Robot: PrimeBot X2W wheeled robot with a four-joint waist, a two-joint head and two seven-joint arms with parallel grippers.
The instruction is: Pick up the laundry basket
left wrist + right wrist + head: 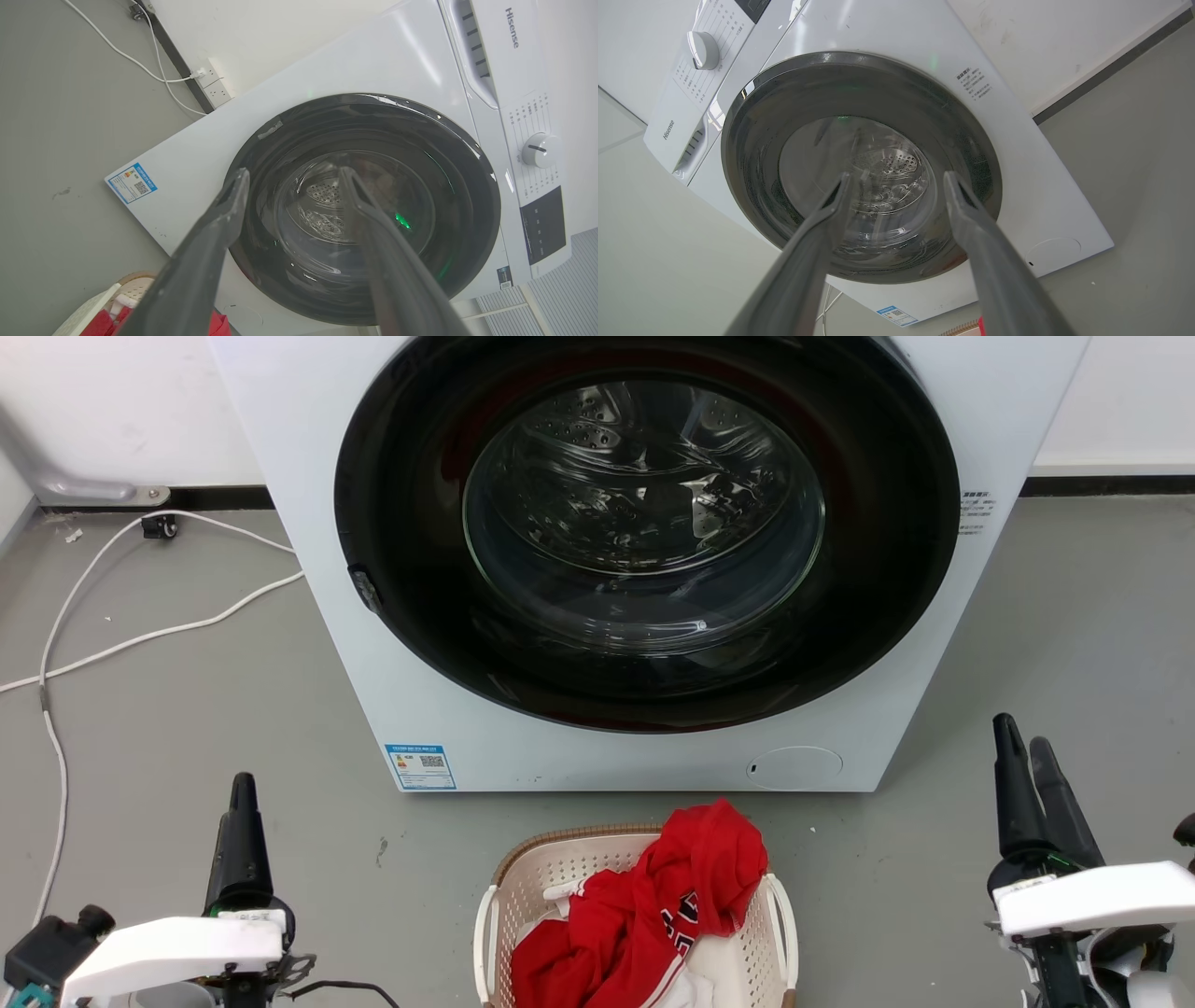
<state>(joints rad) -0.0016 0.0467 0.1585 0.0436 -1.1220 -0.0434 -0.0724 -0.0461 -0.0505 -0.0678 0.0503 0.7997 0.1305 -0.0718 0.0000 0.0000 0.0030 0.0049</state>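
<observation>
The laundry basket (551,896) stands on the floor at the bottom centre of the head view, just in front of the washer. It is cream-white with perforated walls, a brown rim and white loop handles (484,933) on both sides. A red garment (653,905) is heaped in it and hangs over the far rim. My left gripper (243,784) is left of the basket and apart from it, open (294,171) and holding nothing. To the right of the basket, also clear of it, my right gripper (1020,730) is open (897,176) and holds nothing. A corner of the basket (126,291) appears in the left wrist view.
The white front-loading washer (653,761) with its dark round door (644,532) rises directly behind the basket. A white cable (140,639) runs across the grey floor at the left toward a wall socket (212,84). Bare floor lies on both sides of the basket.
</observation>
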